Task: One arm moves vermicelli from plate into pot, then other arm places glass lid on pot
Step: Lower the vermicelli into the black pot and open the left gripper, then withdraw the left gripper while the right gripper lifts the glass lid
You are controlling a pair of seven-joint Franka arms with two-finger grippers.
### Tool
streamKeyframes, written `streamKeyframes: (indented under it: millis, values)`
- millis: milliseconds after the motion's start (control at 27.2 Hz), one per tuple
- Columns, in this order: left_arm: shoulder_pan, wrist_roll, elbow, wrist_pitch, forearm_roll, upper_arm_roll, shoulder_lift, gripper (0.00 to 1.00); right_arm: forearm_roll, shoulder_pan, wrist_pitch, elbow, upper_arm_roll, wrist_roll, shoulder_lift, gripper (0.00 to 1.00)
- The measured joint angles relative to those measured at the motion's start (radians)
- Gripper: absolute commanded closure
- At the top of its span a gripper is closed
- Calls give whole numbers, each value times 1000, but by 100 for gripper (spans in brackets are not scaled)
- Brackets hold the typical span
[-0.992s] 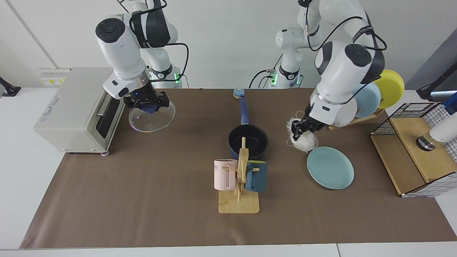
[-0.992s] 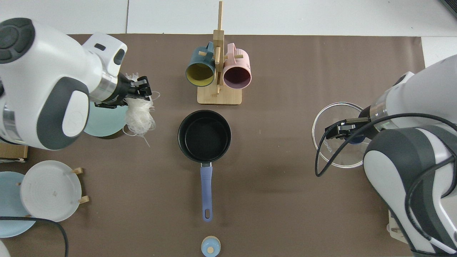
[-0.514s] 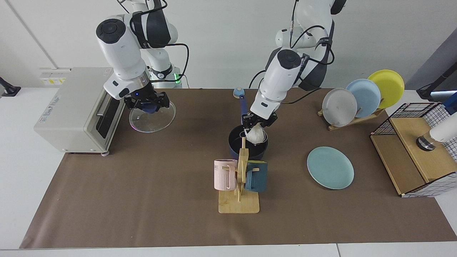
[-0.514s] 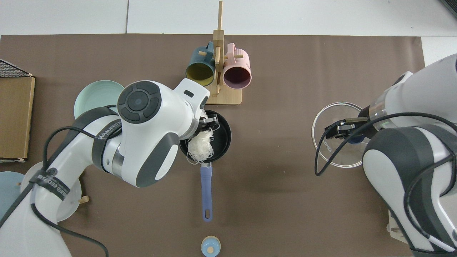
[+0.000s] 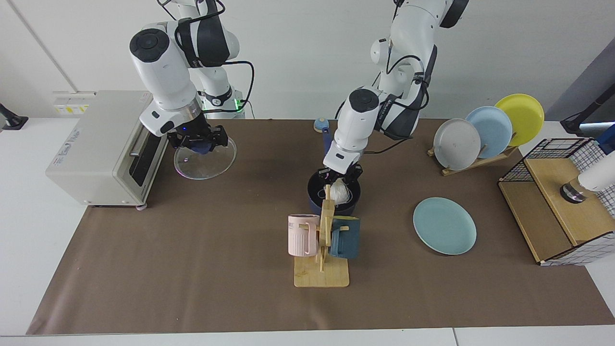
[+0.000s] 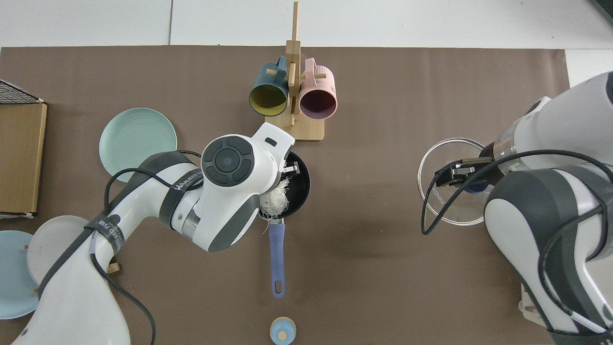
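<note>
Left tool over pot | arm reads "WANJEED"

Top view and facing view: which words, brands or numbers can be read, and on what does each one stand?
"WANJEED": black strap on the left arm; the following letters are unreadable.
"KON": printed on the glass lid; the rest is unclear.
"ME", perhaps: pink mug, top line; uncertain.
Toaster oven side print and the wall stickers: too blurred to read.
</note>
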Motion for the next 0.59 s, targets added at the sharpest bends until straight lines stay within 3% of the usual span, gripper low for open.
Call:
streamKeyframes:
  millis: [73,147,184,477,588]
  values:
    - [-11,-45,0,7,52,0,21,44,0,0,0,-2,0,0,1,100]
    - [-17,-67,0,15,74,-1,37,21,1,0,0,-4,0,0,2,100]
    - [-17,-71,0,19,77,-1,43,2,1,0,0,-5,0,0,2,100]
    - [-11,-77,21,23,79,3,47,0,2,0,1,-15,3,0,2,100]
    - [16,-73,62,-33,79,0,38,0,3,0,4,-26,6,5,2,100]
